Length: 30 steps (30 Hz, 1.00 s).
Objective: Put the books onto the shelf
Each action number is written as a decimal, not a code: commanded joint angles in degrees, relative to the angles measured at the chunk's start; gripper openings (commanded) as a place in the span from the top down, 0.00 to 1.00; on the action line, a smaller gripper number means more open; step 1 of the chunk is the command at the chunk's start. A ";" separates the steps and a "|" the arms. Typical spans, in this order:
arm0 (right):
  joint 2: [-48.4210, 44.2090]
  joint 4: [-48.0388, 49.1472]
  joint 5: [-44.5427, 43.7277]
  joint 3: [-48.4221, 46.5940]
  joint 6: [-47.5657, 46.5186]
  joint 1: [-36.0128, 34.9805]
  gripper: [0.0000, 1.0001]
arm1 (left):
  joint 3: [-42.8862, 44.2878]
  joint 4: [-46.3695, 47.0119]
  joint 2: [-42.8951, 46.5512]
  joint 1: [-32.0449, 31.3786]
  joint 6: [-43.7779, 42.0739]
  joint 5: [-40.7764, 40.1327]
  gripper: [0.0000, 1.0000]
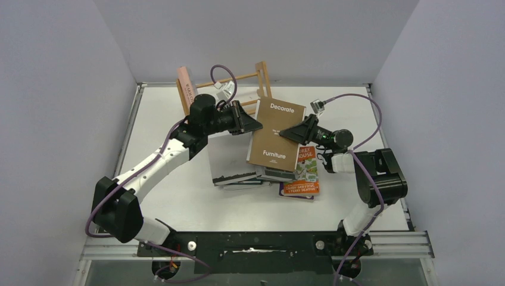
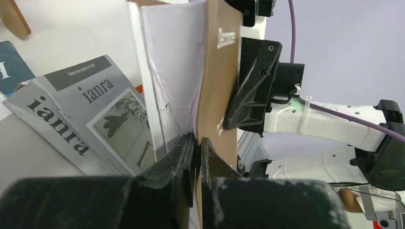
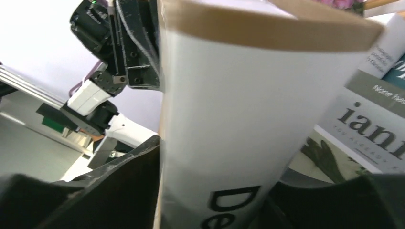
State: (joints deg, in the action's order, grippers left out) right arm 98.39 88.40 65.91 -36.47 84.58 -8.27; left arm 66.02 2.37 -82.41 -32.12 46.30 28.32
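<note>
The brown "Decorate" book (image 1: pixel 276 134) hangs tilted above the pile of books (image 1: pixel 238 173) on the table (image 1: pixel 172 202), short of the shelf (image 1: pixel 262 74) at the far edge, where the pink book (image 1: pixel 186 89) leans at one end. My left claw (image 2: pixel 197 143) is pressed together on the stiff, matte brown cover alone, so the white page block gapes away from it. My right claw (image 1: pixel 284 133) straddles the opposite side, and I cannot tell whether it has bitten. I judge the right should take cover and pages together before the left lets go, then stand the book upright between the thin light-wood rails. The card looks smooth, so a shallow pinch could slip.
</note>
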 commanded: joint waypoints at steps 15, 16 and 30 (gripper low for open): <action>-5.36 4.90 -1.87 -5.83 -2.00 -0.12 0.99 | 12.57 -21.62 9.81 5.53 -10.49 -23.01 0.30; -6.30 -0.49 -2.52 -7.45 -5.89 -0.76 1.00 | 12.96 -22.51 11.15 5.57 -10.86 -25.56 0.30; 9.05 -83.25 -52.02 -61.35 -51.78 -22.57 1.00 | 7.30 -30.17 25.50 6.60 -13.87 -50.82 0.28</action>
State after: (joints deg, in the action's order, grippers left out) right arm 98.48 21.80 31.79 -86.41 39.81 -28.38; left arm 75.22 -25.04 -58.74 -26.30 34.15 -14.52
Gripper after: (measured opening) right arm 0.249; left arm 0.714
